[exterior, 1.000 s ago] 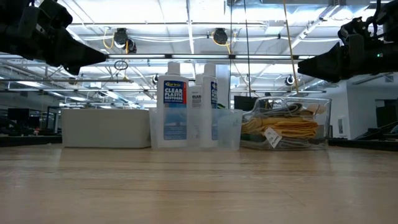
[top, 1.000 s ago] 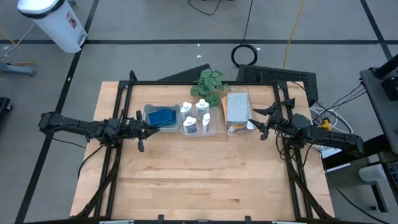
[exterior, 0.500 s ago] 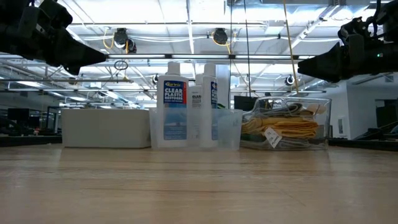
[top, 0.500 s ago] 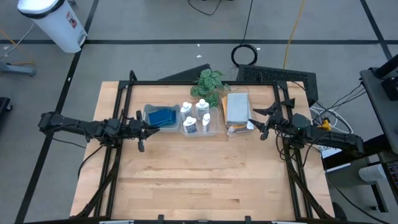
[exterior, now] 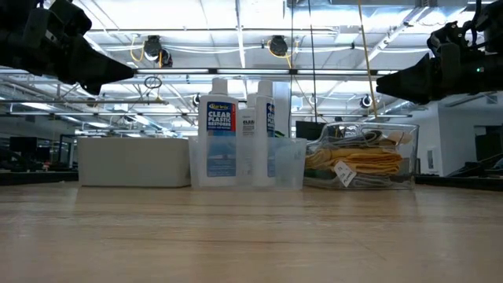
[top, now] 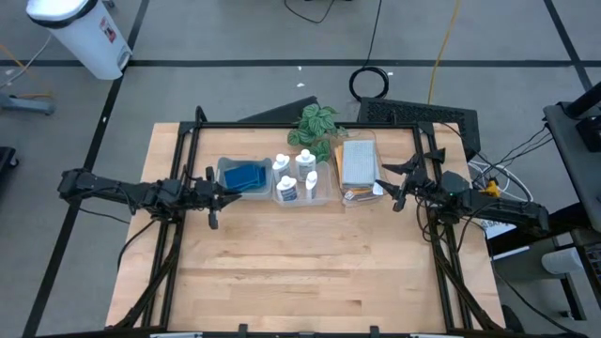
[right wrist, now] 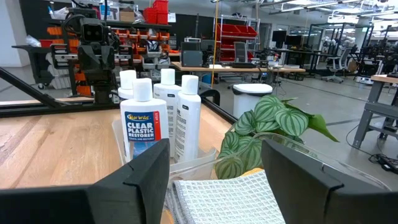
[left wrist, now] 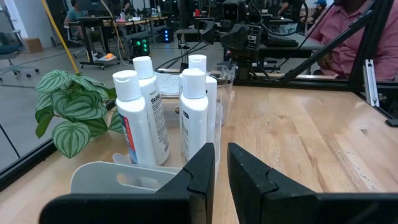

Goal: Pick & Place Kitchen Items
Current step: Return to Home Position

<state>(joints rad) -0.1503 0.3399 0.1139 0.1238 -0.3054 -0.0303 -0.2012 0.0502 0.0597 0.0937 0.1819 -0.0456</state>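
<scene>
Comparing this with half a second and 1 second back, literally nothing has moved, so both arms look parked and I'd call the job basically wrapped up.

Going by the top-down view with the table (top: 300, 272) centre as the dial:
- The left gripper (top: 218, 195) hangs at about 10 o'clock, just short of the sponge end of the row. Its fingers sit nearly together with only a thin slit between them, and nothing is in them.
- The right gripper (top: 392, 184) hangs at about 2 o'clock, just beside the cloth end. Its fingers are spread wide and empty.

Everything sits inside the row of clear bins (top: 324, 199) along the far side:
- The blue sponges (top: 246, 176) are at 11 o'clock. They're stacked, so I can't count them.
- All 4 white bottles (top: 294, 176) stand upright at 12 o'clock.
- The grey cloth (top: 358, 161) is on top at 1 o'clock, with the orange cloth (exterior: 357, 163) under it. I can't pick out the dark green one.

The plant (top: 315, 127) sits just behind the bins. I see nothing loose on the wood, so my guess is there's no item left to pick.
</scene>
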